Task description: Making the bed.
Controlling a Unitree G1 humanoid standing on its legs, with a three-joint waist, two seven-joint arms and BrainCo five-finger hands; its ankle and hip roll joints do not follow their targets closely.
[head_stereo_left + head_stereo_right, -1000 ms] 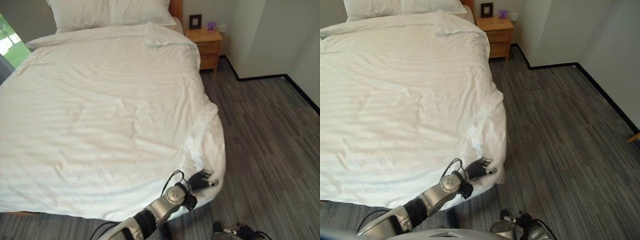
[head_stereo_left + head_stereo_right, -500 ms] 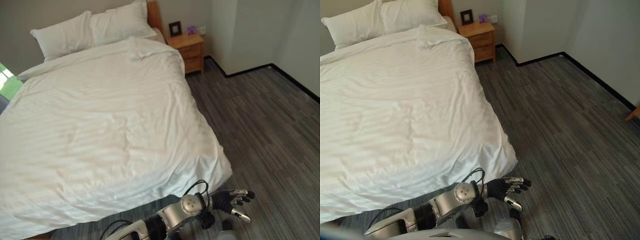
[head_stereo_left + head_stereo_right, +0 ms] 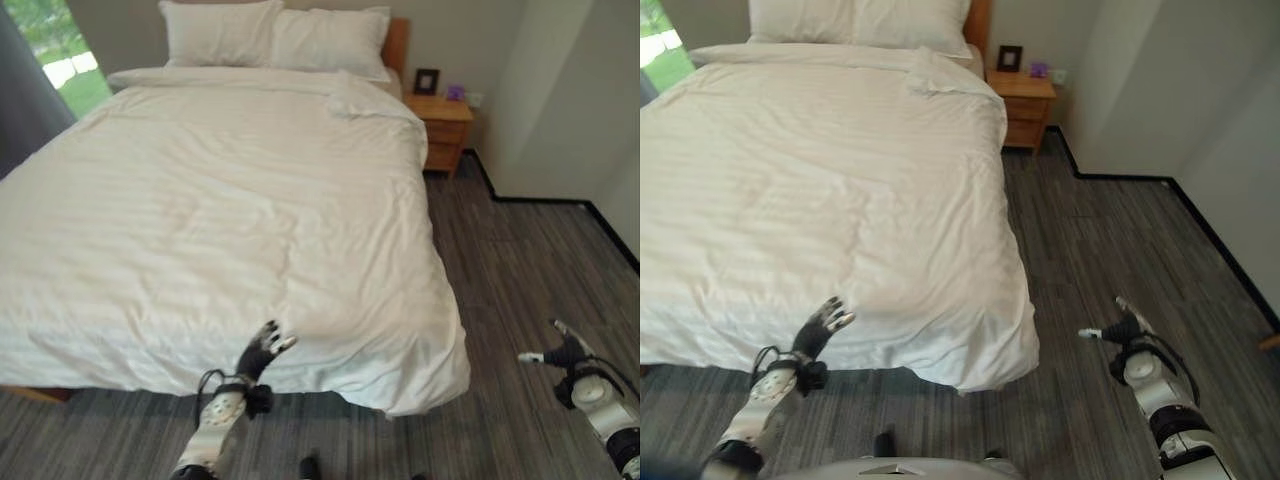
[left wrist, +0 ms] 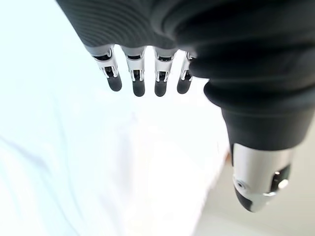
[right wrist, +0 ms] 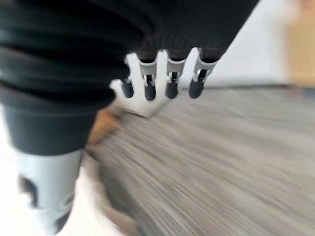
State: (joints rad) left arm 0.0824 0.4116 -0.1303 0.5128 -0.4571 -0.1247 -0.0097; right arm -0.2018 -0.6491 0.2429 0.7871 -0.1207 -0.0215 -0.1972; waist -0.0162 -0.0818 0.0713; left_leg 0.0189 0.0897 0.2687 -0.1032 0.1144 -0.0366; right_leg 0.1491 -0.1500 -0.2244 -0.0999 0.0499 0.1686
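A white striped duvet covers the bed, and its foot corner hangs down near the floor. Two white pillows lie at the head. A turned-over fold of duvet sits by the right pillow. My left hand is open at the bed's foot edge, fingers straight and pointing up against the hanging duvet; in the left wrist view its fingers are spread over white cloth and hold nothing. My right hand is open over the floor, right of the bed.
A wooden nightstand with a small dark frame and a purple object stands right of the headboard. Grey striped carpet runs along the bed's right side to a wall corner. A dark curtain and window are at the left.
The view has swung to face the bed's foot. My left hand left the duvet's right foot corner, opened, and now sits further left at the foot edge. My right hand has risen and moved right.
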